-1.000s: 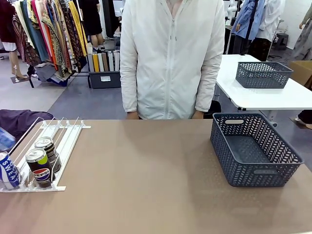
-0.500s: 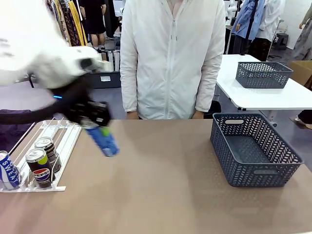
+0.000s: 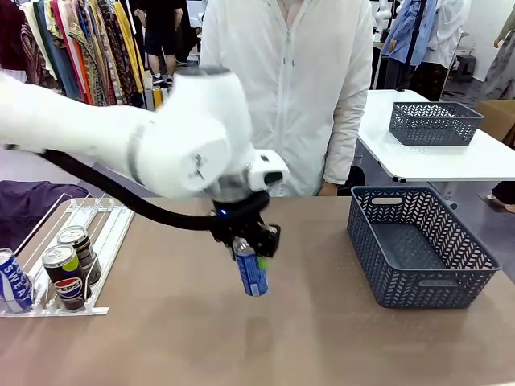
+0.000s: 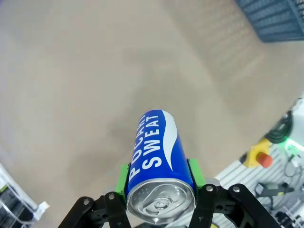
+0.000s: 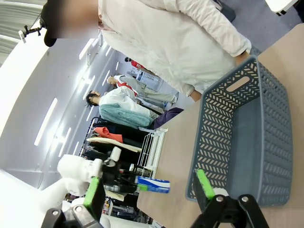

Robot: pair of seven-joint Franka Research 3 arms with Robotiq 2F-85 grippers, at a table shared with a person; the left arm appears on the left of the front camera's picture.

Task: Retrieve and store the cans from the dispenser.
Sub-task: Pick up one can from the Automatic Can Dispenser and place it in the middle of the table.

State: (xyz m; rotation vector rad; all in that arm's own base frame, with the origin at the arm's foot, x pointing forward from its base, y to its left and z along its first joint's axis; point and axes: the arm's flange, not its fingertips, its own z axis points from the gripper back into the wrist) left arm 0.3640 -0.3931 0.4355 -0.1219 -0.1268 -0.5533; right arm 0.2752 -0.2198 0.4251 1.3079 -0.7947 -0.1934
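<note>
Blue can [image 3: 252,275] (white lettering) hangs tilted above the table's [image 3: 322,342] middle, clamped in the left gripper [image 3: 249,251], between the dispenser [image 3: 113,229] at left and the grey basket [image 3: 378,273] at right. Right gripper [image 5: 148,183] stands open.

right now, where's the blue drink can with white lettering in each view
front view: blue drink can at picture centre, tilted, held by the left gripper.
left wrist view: bottom centre, silver top nearest the camera, between the green pads.
right wrist view: small and sideways, low, left of centre.
shared landmark: dark grey mesh basket.
</note>
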